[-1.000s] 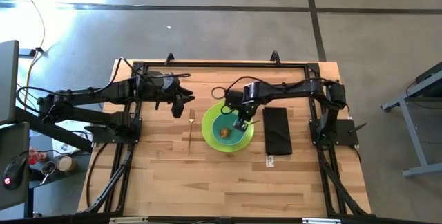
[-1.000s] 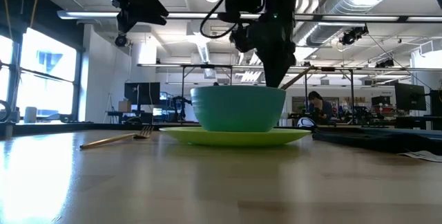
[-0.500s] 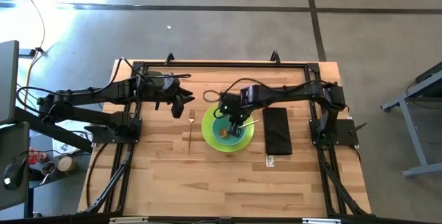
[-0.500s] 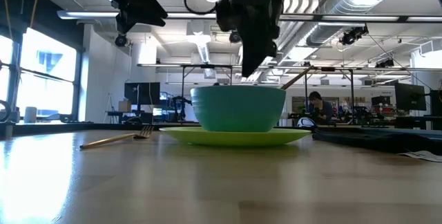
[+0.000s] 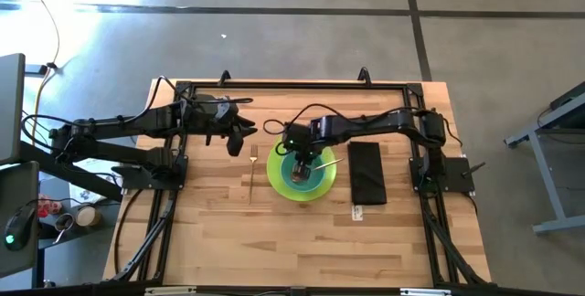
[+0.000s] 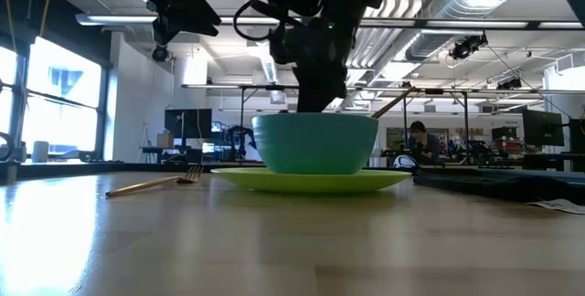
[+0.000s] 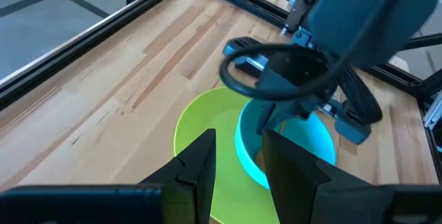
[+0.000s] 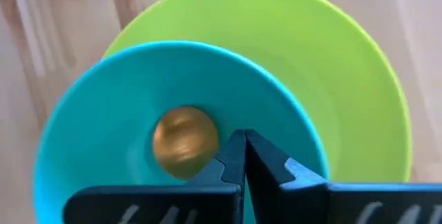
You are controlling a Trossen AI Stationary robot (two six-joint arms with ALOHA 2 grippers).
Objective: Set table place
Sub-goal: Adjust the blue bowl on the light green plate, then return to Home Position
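Note:
A teal bowl [image 5: 301, 170] stands on a lime-green plate [image 5: 276, 175] in the middle of the wooden table [image 5: 274, 241]. A gold spoon lies in the bowl: its round end [image 8: 184, 141] rests on the bowl's bottom, and its handle [image 5: 330, 162] leans over the rim toward the table's right. My right gripper [image 5: 301, 157] is shut and reaches down into the bowl beside the spoon's round end. My left gripper [image 5: 240, 137] is open and empty. It hovers above the table, far-left of the plate. My right gripper's shut fingertips [image 8: 242, 148] point down into the teal bowl, right beside the spoon's round end. I cannot tell whether they touch the spoon.
A gold fork [image 5: 252, 170] lies on the table left of the plate, its tines toward the far edge. A dark folded napkin [image 5: 367, 171] with a white tag lies right of the plate. The black rail frame [image 5: 292, 84] edges the table.
My right gripper has moved toward the table's left, from the bowl's right rim to over its middle. The spoon's handle, leaning on the right rim, has stayed in sight. The bowl, plate and left arm have kept still.

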